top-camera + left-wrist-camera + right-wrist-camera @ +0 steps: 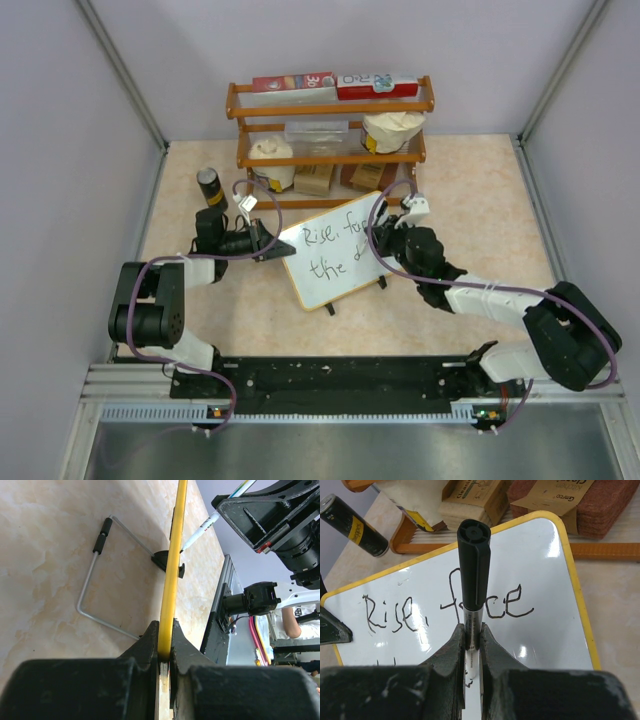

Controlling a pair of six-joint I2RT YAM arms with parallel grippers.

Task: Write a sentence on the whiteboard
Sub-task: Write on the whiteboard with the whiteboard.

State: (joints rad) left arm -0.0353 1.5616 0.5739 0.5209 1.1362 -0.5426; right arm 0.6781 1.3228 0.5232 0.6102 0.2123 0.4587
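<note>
Whiteboard [335, 255], yellowish-framed, standing tilted at mid-table just in front of a wooden rack [330, 105], propped from behind on a wire stand [95, 580]. Left gripper [165, 647] has its jaws clamped together on the board's left edge, steadying it. Right gripper [472, 635] has its jaws clamped on a marker [474, 565] with a white barrel and black end, held over the board's face. The left wrist view puts the marker's far end at the board, though contact cannot be confirmed. Sentence [395, 617], black handwritten script: the first line reads "Rise, face" and looks complete. Of the second line, the top view gives "the d" before the right arm covers the rest. By my judgement the writing is well advanced, perhaps most of the way through, with the last word's remainder either left to do or merely hidden. Other lettering: a dark can [352, 525] left of the rack carries yellow print too slanted to read. One cardboard package [475, 497] on the rack shows a partial word like "Cleaning". Red-and-white boxes [335, 83] on top bear print too small to read.
</note>
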